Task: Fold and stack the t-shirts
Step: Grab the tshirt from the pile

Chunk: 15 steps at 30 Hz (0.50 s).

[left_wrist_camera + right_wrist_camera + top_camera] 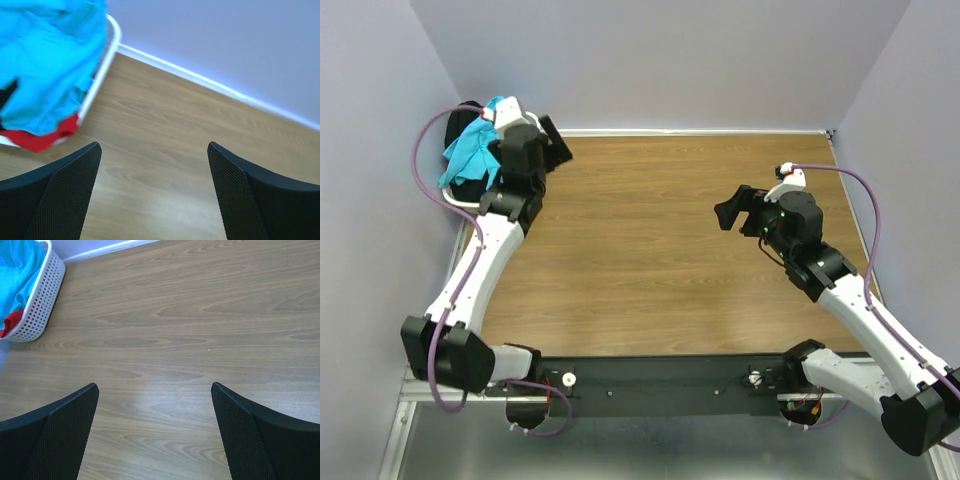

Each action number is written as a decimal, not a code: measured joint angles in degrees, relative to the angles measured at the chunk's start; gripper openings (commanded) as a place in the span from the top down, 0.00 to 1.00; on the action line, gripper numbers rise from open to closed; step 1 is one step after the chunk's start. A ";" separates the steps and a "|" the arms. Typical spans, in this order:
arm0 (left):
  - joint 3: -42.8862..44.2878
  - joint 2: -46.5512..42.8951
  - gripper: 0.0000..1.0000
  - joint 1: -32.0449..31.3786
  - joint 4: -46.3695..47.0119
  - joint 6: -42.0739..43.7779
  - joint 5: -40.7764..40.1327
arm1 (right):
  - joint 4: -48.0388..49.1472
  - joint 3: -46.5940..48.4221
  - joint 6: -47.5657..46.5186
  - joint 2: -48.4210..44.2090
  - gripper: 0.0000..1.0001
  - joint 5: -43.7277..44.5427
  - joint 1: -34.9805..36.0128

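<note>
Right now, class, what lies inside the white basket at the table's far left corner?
A turquoise t-shirt is heaped on top, with a red t-shirt edge showing beneath it. Black cloth also shows in the basket.

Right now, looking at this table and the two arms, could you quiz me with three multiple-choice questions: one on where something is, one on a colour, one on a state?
1. Where does the white basket stand?
A. In the middle of the table
B. At the table's far left corner
C. Between the two arm bases

2. What colour is the top shirt in the basket?
A. Yellow
B. White
C. Turquoise

3. How are the left gripper and the right gripper?
A. Both open, holding nothing
B. Both shut on a shirt
C. One clamped on the basket's rim

Answers:
1 B, the top view shows it by the left wall at the far edge.
2 C, turquoise cloth drapes over the rim, with a red shirt peeking out below.
3 A, in each wrist view the jaws stand wide with only bare wood between.
</note>
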 measured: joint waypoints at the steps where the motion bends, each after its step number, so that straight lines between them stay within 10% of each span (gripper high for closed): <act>1: 2.82 2.43 0.08 2.01 -0.24 -0.42 -1.36 | -0.02 0.07 -0.02 -0.07 0.00 -0.24 0.00; 15: 30.05 33.22 0.26 19.67 -3.08 0.39 -11.87 | -1.46 0.20 0.00 -2.64 0.00 -4.70 0.00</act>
